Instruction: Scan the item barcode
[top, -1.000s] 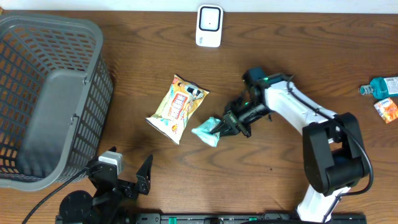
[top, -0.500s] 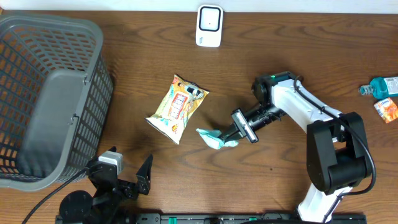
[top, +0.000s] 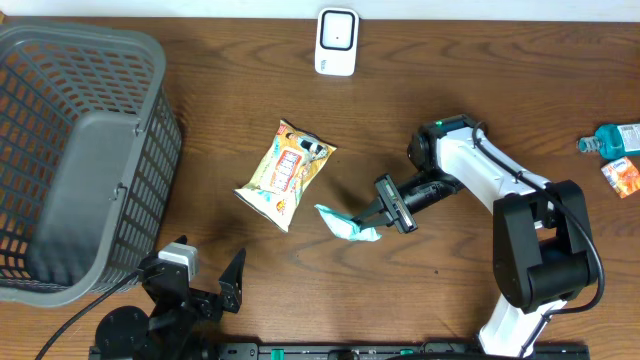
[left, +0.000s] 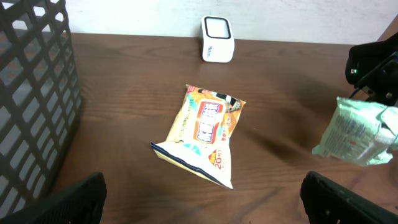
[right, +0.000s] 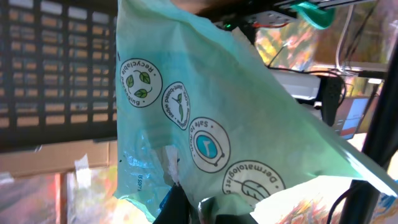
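My right gripper (top: 380, 213) is shut on a pale green wipes packet (top: 346, 224), held off the table at centre right. In the right wrist view the packet (right: 205, 112) fills the frame, round printed logos facing the camera, pinched at its lower edge by the right gripper (right: 200, 210). No barcode shows on that face. The white scanner (top: 337, 41) stands at the table's far edge, well away from the packet. A yellow snack bag (top: 287, 172) lies flat left of the packet. My left gripper (left: 205, 202) is held up at the near left, open and empty.
A grey plastic basket (top: 80, 150) takes up the left side of the table. A blue bottle (top: 613, 138) and a small orange packet (top: 621, 177) lie at the far right edge. The left wrist view shows the snack bag (left: 205, 127), scanner (left: 217, 47) and held packet (left: 357, 132).
The right wrist has rolled over and drawn slightly right, turning the packet with it; the packet now hangs a bit higher and further right. The left arm is unmoved.
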